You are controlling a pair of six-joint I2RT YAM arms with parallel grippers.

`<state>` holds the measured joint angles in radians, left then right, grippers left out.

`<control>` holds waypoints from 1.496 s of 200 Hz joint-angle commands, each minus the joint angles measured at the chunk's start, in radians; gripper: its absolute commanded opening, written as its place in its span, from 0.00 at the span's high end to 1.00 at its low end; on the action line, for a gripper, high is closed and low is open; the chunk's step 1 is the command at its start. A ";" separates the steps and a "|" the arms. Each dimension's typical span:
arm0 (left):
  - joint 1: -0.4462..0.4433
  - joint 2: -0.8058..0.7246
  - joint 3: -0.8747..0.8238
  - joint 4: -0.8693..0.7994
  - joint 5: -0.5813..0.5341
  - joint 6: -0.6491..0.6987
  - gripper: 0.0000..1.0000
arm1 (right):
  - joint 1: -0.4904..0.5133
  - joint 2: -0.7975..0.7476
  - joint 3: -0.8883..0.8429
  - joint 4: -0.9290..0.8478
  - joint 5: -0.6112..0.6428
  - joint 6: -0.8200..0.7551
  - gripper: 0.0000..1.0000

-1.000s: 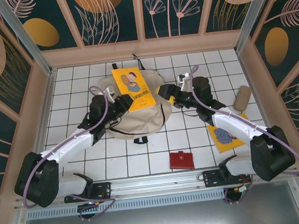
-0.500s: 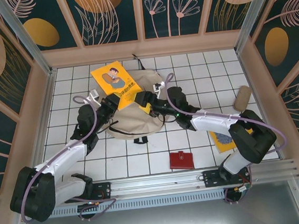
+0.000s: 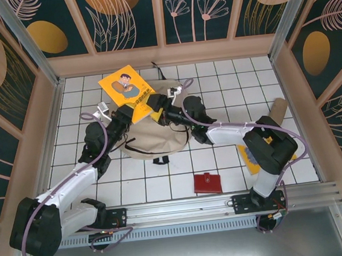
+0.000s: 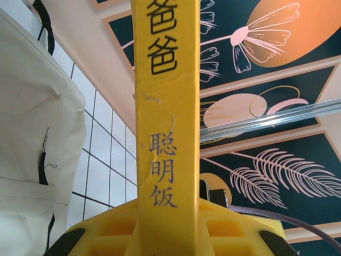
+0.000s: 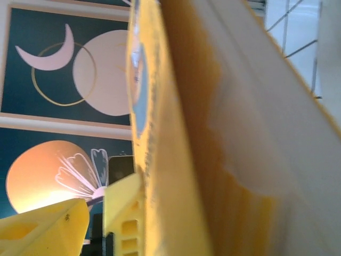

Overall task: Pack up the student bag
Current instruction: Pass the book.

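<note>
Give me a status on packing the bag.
Done: nothing visibly inside the bag yet. In hand: the left gripper is clamped on a yellow book, raised above the bag, with the right gripper open beside it. To do: getting that book in, then the second yellow book, red wallet and tan pouch lying on the table.

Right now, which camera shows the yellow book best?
Top external: the yellow book shows nearly whole, cover visible, by the student bag. Left wrist catches its spine close up, with lettering; right wrist catches a blurred, edge-on stretch.
</note>
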<state>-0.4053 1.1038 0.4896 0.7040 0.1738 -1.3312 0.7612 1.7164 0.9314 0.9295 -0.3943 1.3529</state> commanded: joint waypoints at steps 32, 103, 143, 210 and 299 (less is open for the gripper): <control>0.006 -0.037 0.021 0.123 -0.024 -0.038 1.00 | 0.016 0.048 -0.007 0.264 0.049 0.123 0.35; 0.006 -0.016 0.026 0.090 -0.033 -0.022 1.00 | 0.041 0.044 0.013 0.191 0.089 0.095 0.63; 0.006 -0.039 0.023 0.015 -0.037 -0.001 0.84 | 0.044 -0.001 0.001 0.040 0.167 0.031 0.88; 0.006 -0.038 0.184 -0.520 0.010 0.316 0.27 | 0.031 -0.236 -0.015 -0.377 0.387 -0.382 1.00; -0.030 0.129 0.274 -0.772 0.126 0.642 0.03 | -0.159 -0.495 -0.135 -0.704 0.421 -0.517 1.00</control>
<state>-0.4129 1.2053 0.7090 0.0383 0.2848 -0.8089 0.6537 1.2987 0.8455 0.2661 0.0280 0.8654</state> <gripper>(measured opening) 0.966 0.167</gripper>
